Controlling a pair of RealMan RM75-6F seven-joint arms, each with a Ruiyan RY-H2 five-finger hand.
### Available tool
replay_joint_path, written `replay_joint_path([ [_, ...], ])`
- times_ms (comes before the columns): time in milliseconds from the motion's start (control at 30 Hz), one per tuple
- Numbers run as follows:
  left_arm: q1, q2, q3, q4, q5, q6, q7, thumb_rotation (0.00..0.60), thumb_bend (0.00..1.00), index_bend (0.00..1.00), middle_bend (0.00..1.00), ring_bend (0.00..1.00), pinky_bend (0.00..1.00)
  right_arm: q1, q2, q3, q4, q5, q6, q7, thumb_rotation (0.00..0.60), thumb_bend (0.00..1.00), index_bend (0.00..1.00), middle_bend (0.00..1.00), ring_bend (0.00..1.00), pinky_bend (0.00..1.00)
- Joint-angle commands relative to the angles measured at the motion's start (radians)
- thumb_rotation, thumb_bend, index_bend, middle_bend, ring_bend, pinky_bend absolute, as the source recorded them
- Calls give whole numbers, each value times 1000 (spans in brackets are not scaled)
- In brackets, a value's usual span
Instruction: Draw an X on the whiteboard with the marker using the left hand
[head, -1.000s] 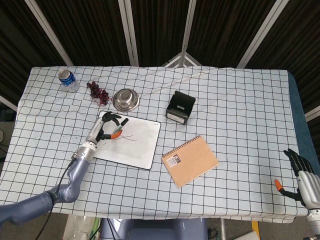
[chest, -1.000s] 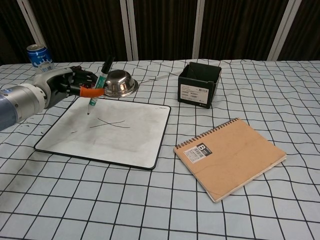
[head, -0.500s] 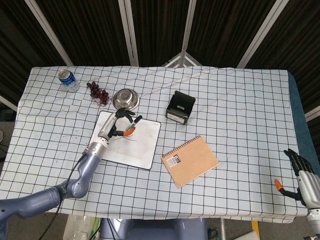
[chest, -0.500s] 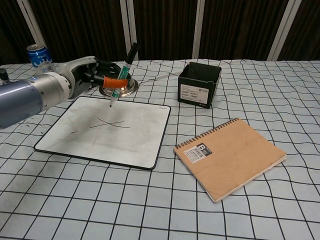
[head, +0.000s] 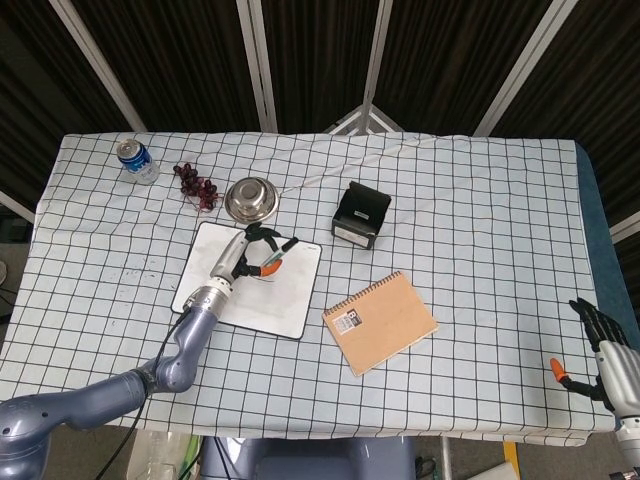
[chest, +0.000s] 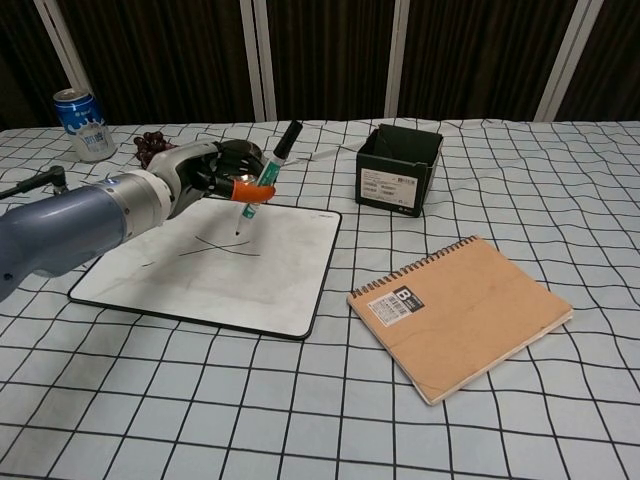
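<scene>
Left robot hand (chest: 205, 172) grips marker (chest: 263, 187) — tip over whiteboard (chest: 290, 270).

- tabletop (head: 480, 200) draped in a white cloth with a black grid.
- whiteboard (head: 285, 305) lies flat left of centre, two thin crossing strokes on it.
- brown spiral notebook (head: 381, 322) lies just right of the whiteboard, turned at an angle.
- black open box (head: 361, 215) stands behind the notebook.
- steel bowl (head: 251, 198) sits upside down behind the whiteboard.
- dark grapes (head: 196, 184) lie left of the bowl.
- blue can (head: 134, 160) stands upright at the far left corner.
</scene>
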Motion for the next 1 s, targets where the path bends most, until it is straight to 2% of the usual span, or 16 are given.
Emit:
replay_joint_path([
  [33, -6, -14, 2, 21, 4, -10, -10, 600, 526, 726, 259, 38, 73, 1, 0, 0, 0, 0, -2, 0, 600, 352, 0, 0, 0, 0],
  [1000, -19, -66, 4, 105, 60, -30, -82, 600, 522, 728, 260, 38, 73, 6, 1, 1, -4, 4, -11, 2, 600, 352, 0, 0, 0, 0],
])
